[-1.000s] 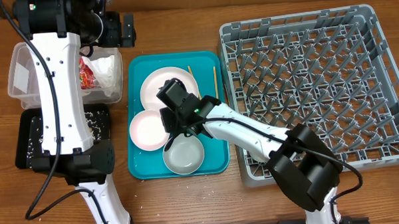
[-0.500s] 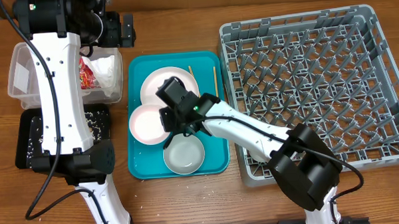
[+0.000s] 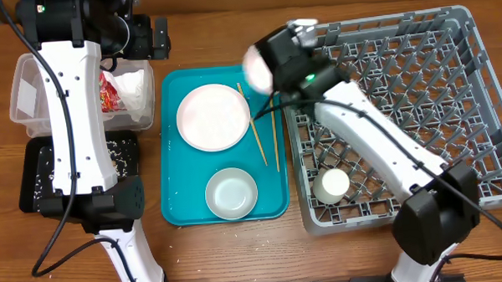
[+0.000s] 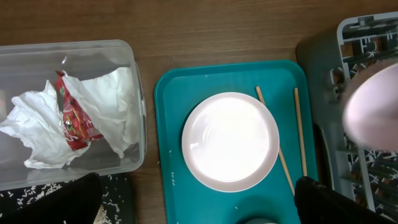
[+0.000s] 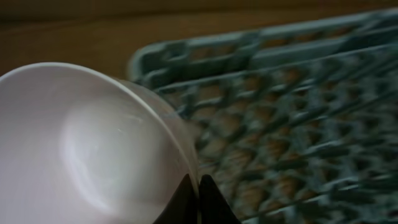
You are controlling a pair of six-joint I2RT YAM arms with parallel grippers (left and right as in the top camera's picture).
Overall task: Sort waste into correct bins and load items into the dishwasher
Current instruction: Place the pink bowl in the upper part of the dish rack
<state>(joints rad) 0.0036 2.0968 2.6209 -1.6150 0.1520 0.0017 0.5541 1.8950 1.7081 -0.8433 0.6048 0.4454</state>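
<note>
Bowl held over rack corner

The small round pink bowl hangs tilted, its rim clamped between the right fingers. That edge grip probably lets it slot upright among the pegs. It is above the corner of the large grey lattice plastic dish rack beside the teal plastic tray (a small white cup already sits inside). The left fingers stand apart, empty, by the clear plastic tub. Everything rests on a brown wooden bench, and no room shows beyond it.
</note>
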